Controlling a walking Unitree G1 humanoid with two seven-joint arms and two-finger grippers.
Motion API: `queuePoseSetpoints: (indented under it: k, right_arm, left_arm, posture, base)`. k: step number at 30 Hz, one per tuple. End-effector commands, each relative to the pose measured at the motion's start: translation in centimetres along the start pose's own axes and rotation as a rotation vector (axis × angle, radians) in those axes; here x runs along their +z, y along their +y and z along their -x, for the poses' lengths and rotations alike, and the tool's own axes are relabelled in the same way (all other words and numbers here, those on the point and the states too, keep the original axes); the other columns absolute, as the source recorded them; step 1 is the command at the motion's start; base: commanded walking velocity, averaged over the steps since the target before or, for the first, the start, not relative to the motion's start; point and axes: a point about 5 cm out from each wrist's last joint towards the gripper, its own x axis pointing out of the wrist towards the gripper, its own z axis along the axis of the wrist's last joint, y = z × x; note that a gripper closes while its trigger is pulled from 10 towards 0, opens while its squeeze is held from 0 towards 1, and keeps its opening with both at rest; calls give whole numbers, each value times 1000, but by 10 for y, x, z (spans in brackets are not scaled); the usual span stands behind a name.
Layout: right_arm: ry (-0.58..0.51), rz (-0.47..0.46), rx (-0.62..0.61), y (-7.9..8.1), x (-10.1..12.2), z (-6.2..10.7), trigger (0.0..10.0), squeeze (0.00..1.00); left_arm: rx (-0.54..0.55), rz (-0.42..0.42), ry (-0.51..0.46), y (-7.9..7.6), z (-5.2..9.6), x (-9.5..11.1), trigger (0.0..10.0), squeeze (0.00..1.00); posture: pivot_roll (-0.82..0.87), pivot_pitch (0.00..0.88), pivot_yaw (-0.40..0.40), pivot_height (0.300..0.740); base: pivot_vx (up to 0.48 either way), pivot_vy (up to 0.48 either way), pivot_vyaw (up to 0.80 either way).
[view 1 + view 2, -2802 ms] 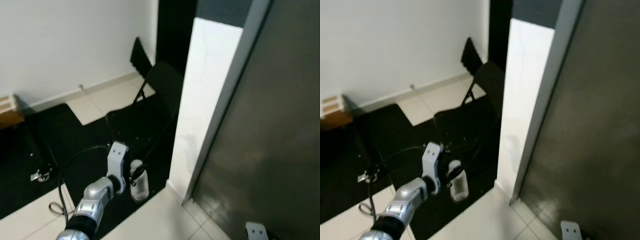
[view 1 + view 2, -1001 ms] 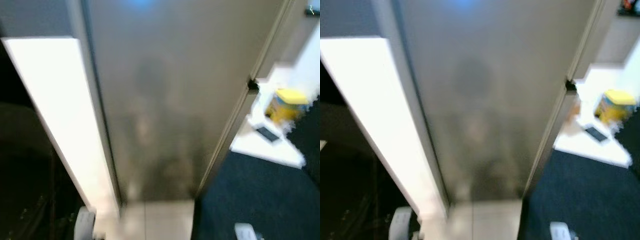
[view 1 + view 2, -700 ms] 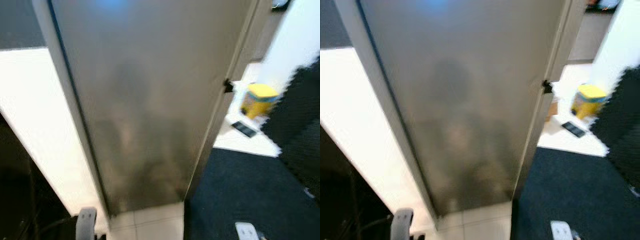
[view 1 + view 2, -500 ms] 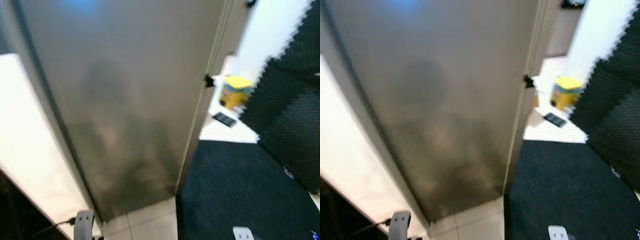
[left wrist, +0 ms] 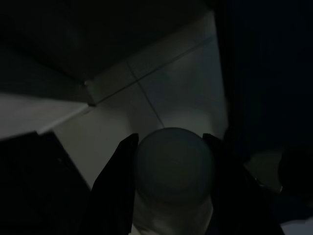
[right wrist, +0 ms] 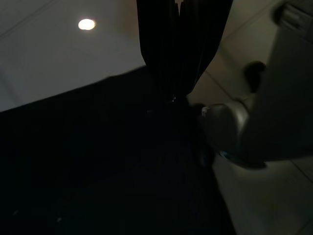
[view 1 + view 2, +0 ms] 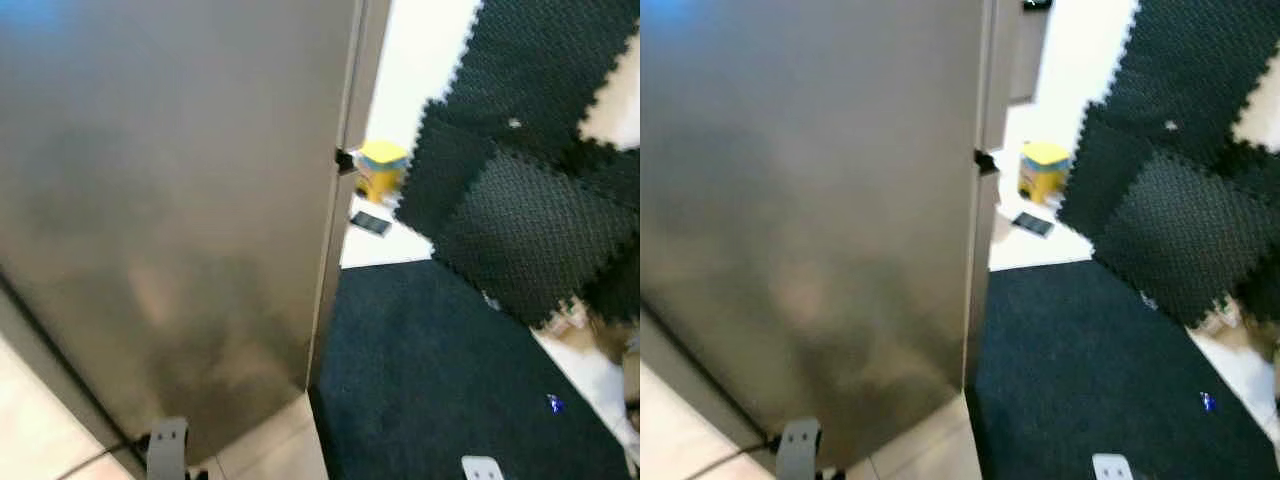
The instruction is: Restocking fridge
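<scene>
The left gripper (image 5: 168,161) has its two black fingers (image 5: 115,191) closed around a pale, round-capped bottle (image 5: 171,171), which sits squarely between the jaws; the wrist view is dim and the bottle's lower body is cut off. The right gripper (image 6: 182,54) hangs with its fingers pressed together, holding nothing, over a dark floor mat (image 7: 1090,370). Ahead of both stands the grey, brushed-metal fridge door (image 7: 170,200), blurred and closed. Well beyond the jaws, a small yellow container (image 7: 380,168) rests on the pale floor, its details too blurred to read.
</scene>
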Motion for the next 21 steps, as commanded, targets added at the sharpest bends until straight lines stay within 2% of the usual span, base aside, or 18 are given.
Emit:
queuePoseSetpoints:
  k: [1, 7, 19, 21]
  right_arm:
    - [8, 11, -10, -4, -2, 1, 10000, 0]
    - [1, 32, -9, -4, 0, 1, 10000, 0]
    - [-15, 61, -3, -7, 5, 1, 10000, 0]
    - [-19, 64, 0, -7, 6, 0, 10000, 0]
  left_arm:
    - [-10, -2, 34, -3, 1, -7, 10000, 0]
    - [-14, -2, 35, -4, 0, -7, 10000, 0]
    - [-36, 9, 58, -5, 1, -12, 10000, 0]
    - [-51, 25, 81, -6, 2, -17, 10000, 0]
  posture:
    - [-49, 0, 18, 740]
    - [-51, 0, 18, 740]
    - [-50, 0, 11, 740]
    - [-50, 0, 11, 740]
  base:
    - [0, 0, -800]
    - [0, 0, -800]
    - [0, 0, 0]
    - [0, -480, 0]
